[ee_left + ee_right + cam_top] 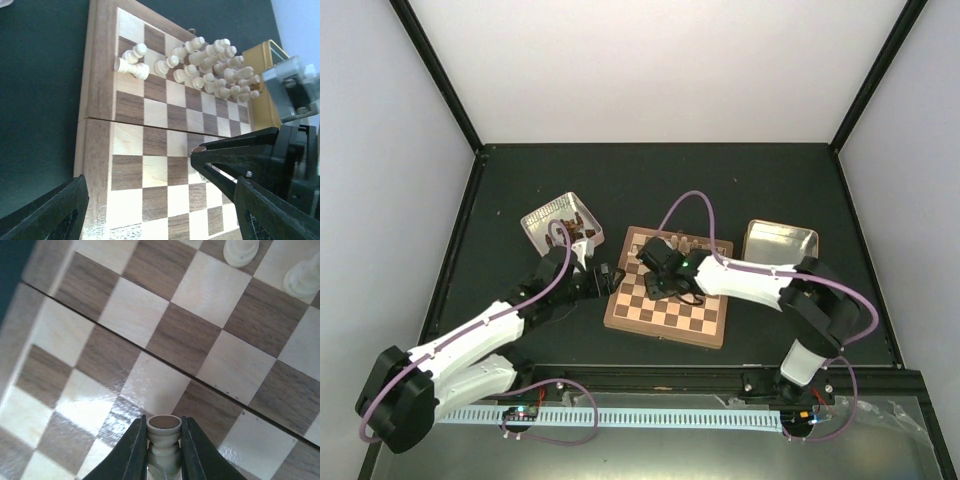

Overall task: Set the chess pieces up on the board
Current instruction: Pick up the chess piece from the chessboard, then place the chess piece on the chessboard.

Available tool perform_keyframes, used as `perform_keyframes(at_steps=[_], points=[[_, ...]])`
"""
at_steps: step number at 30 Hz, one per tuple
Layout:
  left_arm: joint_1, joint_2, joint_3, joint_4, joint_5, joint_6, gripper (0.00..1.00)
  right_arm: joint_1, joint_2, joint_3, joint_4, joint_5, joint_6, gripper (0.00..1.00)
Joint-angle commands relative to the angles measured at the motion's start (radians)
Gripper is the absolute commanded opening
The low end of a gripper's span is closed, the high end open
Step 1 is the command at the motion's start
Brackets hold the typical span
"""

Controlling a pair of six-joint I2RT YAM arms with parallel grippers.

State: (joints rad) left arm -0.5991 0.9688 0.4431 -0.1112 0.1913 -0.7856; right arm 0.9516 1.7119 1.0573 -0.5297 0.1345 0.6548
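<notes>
- Found the right gripper (164, 437) closed on a single pale chess piece (164, 424), jaws pressed to both its flanks, its dark round base turned upward at the fingertips.
- Judged that hold upside down, so the piece must be turned over before it can stand upright.
- Saw the board (182, 337) directly under the fingertips; could not tell whether the piece touched it.
- Traced the centre seam (150, 351) crossing just ahead of the jaws.
- Noted two standing chessmen (241, 251) farther ahead and to the right of the jaws, each on its own square.
- Spotted a crowd of pale pieces (215, 70) beyond those, bunched on the far rows; judged most of them not yet sorted to proper squares.
- Found the left gripper (608, 274) off to the right gripper's left, at the board's rim, jaws wide apart and holding nothing; judged it ready there to take the piece from the working arm.
- Picked out a tin (548, 222) with dark pieces (577, 228) beyond the left gripper, and a second tin (780, 240) to the right gripper's right, both on the dark table (650, 180).
- Made out no brand, label or writing anywhere.
</notes>
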Motion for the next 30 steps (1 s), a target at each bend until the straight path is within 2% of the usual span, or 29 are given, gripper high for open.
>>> perform_keyframes(at_steps=[1,10,17,23,30], points=[[0.008,-0.019,-0.024,0.121,0.067,0.005,0.82,-0.023,-0.138,-0.045,0.146,-0.045,0.056,0.18],[0.001,-0.058,-0.115,0.359,0.087,0.109,0.77,-0.073,-0.335,-0.133,0.335,-0.191,0.442,0.20],[-0.077,-0.047,-0.132,0.528,0.103,0.167,0.74,-0.074,-0.387,-0.202,0.455,-0.255,0.704,0.20],[-0.143,-0.041,-0.147,0.626,0.005,0.192,0.67,-0.073,-0.404,-0.242,0.491,-0.271,0.835,0.20],[-0.157,0.010,-0.166,0.693,0.012,0.088,0.53,-0.073,-0.414,-0.302,0.638,-0.309,0.910,0.20]])
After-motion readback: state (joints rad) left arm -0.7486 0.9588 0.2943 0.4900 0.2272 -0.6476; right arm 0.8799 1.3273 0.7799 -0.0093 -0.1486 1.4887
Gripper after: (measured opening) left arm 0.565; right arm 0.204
